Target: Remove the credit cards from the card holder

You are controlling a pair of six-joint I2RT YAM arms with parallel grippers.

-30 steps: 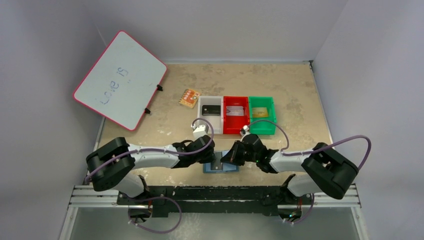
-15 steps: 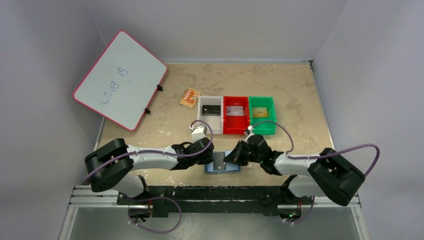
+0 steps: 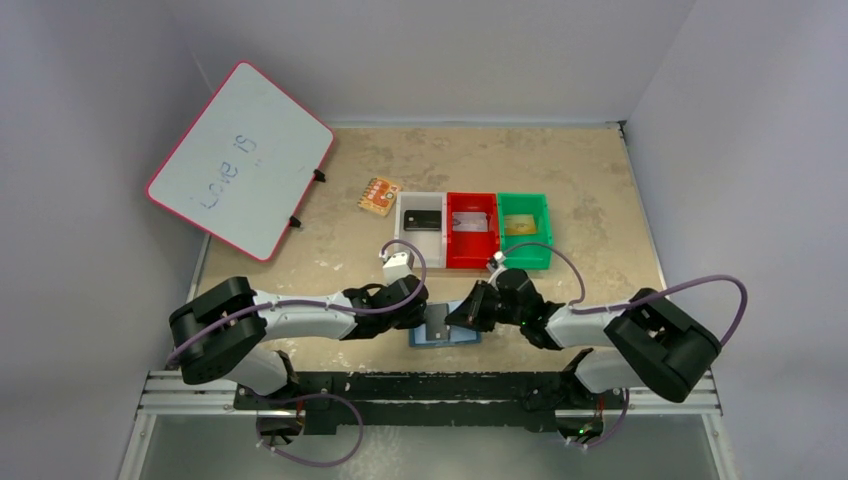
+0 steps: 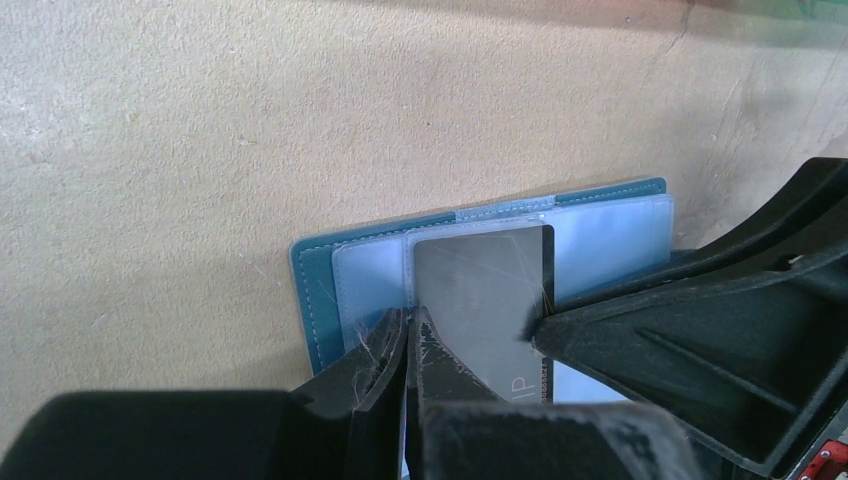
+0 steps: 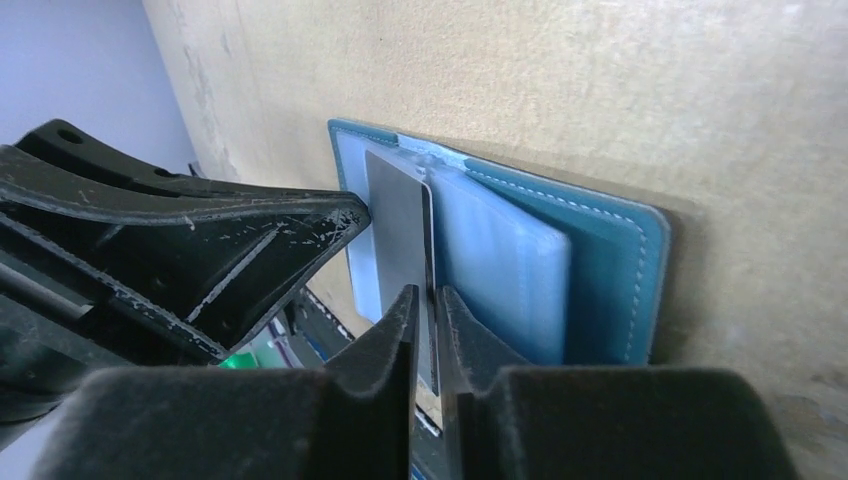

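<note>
Item: card holder (image 4: 610, 230), a bifold lying open and flat at the middle of the near edge of the worktop (image 3: 580, 170). We note a dark teal-blue cover with pale stitching along its rim and lighter, glossy blue pockets inside. Item: grey card (image 4: 485, 290), matt with fine scratches, lying nearly flat over the holder's pockets. The left gripper (image 4: 408, 335) is clamped tight on the card's left edge. The right gripper (image 5: 427, 305) stands at a narrow slit with the card's opposite edge inside it; whether its pads press the card, we cannot tell. Further cards lie in a row of bins at the worktop's centre: black card (image 3: 423, 220) in the white bin (image 3: 402, 228), silver card (image 3: 470, 222) in the red bin (image 3: 470, 258), gold card (image 3: 518, 226) in the green bin (image 3: 525, 258). Obscured: the grey card's lower part behind the fingers, its print cut to two letters; whether its near end sits in a pocket; the holder's near half; from above, most of the holder lies under both grippers.
</note>
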